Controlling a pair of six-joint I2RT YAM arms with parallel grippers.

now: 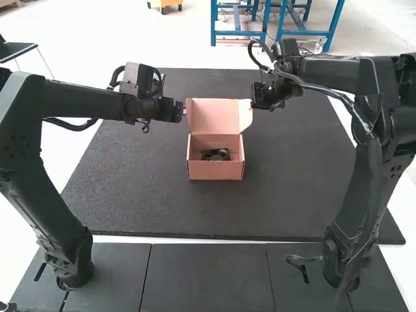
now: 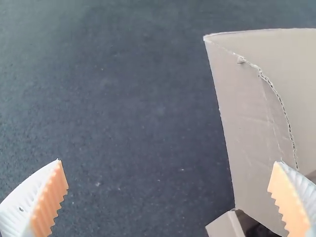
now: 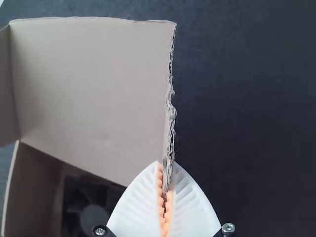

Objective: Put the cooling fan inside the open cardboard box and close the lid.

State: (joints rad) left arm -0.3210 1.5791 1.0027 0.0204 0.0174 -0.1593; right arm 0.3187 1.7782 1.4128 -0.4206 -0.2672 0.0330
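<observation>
Centrally on the black mat [image 1: 130, 182] sits the box [image 1: 216, 166], open, with its lid [image 1: 218, 116] standing upright along the far side. The fan [image 1: 215, 155] lies flat inside the box, on its bottom. In the right wrist view the fan [image 3: 84, 207] shows dark below the lid's inner face [image 3: 94, 94].

The right gripper [image 1: 252, 104] is at the lid's right edge, above the mat. Its white ribbed fingers [image 3: 143, 202] are pinched together on that edge, with the torn corrugated cardboard running up from between the orange pads.

The left gripper [image 1: 182, 111] hangs just beside the lid's left edge at about the same height. Its fingers [image 2: 47, 202] are spread wide and hold nothing. One pad [image 2: 284, 197] is close to the lid [image 2: 266, 108], though I cannot tell whether it touches. The other is over bare mat [image 2: 123, 98].
</observation>
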